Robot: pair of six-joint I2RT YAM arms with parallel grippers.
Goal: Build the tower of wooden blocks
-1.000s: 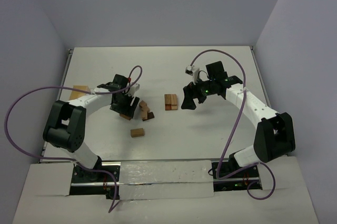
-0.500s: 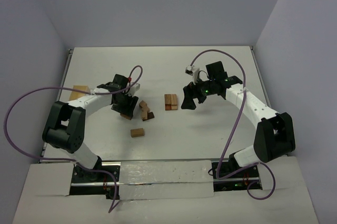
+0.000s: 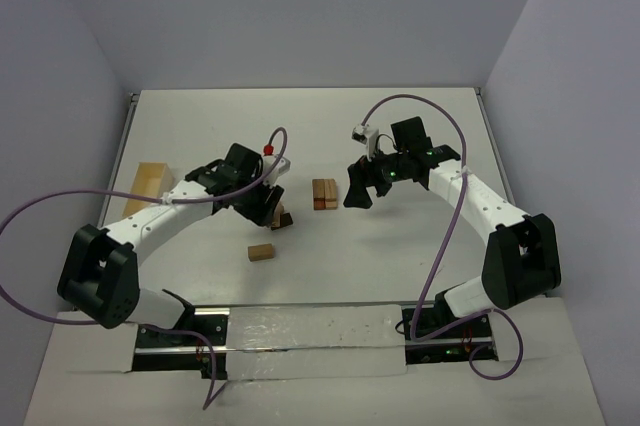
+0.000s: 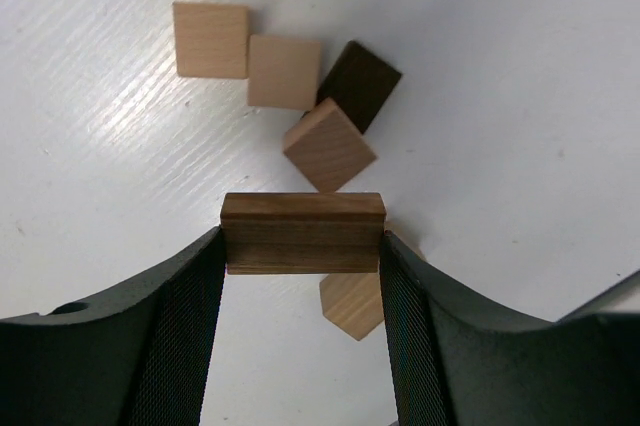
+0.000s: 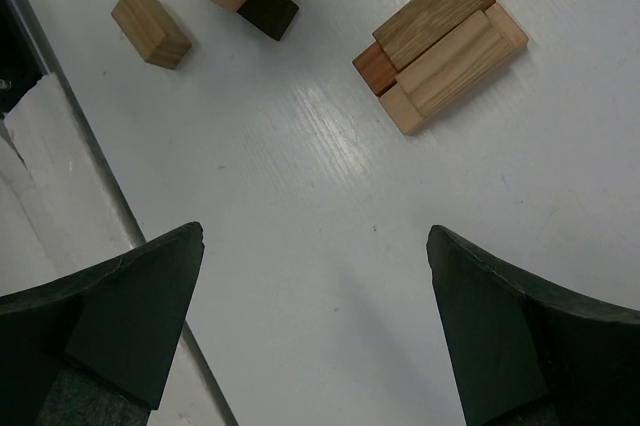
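White table [image 3: 400, 126], grey walls. Tower [image 5: 440, 46] at centre: low, tan over reddish. Left gripper [image 4: 301, 243] pinches brown block [image 4: 303, 229] above loose blocks [image 4: 285, 71]. Right gripper [image 5: 312, 246] spread, empty. Most stacking undone.

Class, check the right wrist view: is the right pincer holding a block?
No, the right pincer gapes open above the bare table, with nothing between its jaws.
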